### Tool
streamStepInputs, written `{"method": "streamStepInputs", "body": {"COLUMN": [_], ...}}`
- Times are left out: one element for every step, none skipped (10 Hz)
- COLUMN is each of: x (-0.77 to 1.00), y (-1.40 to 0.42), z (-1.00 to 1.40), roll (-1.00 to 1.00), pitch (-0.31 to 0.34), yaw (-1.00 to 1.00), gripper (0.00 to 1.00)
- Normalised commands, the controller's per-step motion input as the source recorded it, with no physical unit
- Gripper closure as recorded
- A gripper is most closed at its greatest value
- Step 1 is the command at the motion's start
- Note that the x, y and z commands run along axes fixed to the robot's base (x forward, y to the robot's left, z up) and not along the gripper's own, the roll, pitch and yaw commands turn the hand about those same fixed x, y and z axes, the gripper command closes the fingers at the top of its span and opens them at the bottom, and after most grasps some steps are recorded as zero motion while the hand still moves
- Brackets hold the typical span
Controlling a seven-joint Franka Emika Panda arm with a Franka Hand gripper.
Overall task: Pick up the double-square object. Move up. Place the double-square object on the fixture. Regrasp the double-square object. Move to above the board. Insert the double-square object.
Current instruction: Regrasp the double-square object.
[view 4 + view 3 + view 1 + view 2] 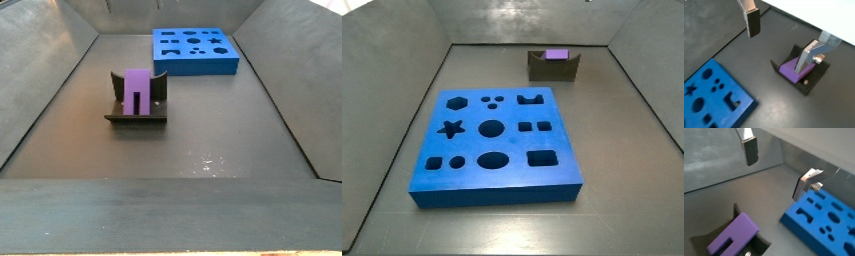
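Both wrist views look steeply down past the claw (784,42), its fingers (749,150) wide apart, onto the fixture (811,77) and the board (821,220) beneath. Both side views sit farther back and higher, from opposite ends: in one the board (496,140) lies nearest, in one the fixture (136,105). No claw shows there.

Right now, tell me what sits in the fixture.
The purple double-square object stands in the fixture, slot visible. Its underside is hidden by the fixture. The gripper hangs open above, holding nothing.
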Motion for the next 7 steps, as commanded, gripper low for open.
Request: {"method": "streamStepInputs", "body": {"x": [-0.03, -0.03, -0.02, -0.01, -0.01, -0.01, -0.01], "y": [-0.04, -0.03, -0.03, -0.02, -0.02, -0.02, -0.02], "z": [0.02, 0.01, 0.01, 0.0, 0.01, 0.0, 0.01], "roll": [1.0, 1.0, 1.0, 1.0, 1.0, 1.0, 1.0], "pitch": [0.038, 0.034, 0.029, 0.024, 0.023, 0.025, 0.031], "yaw": [0.01, 0.01, 0.01, 0.02, 0.02, 0.02, 0.02], "gripper": [0.0, 0.0, 0.0, 0.0, 0.0, 0.0, 0.0]}}
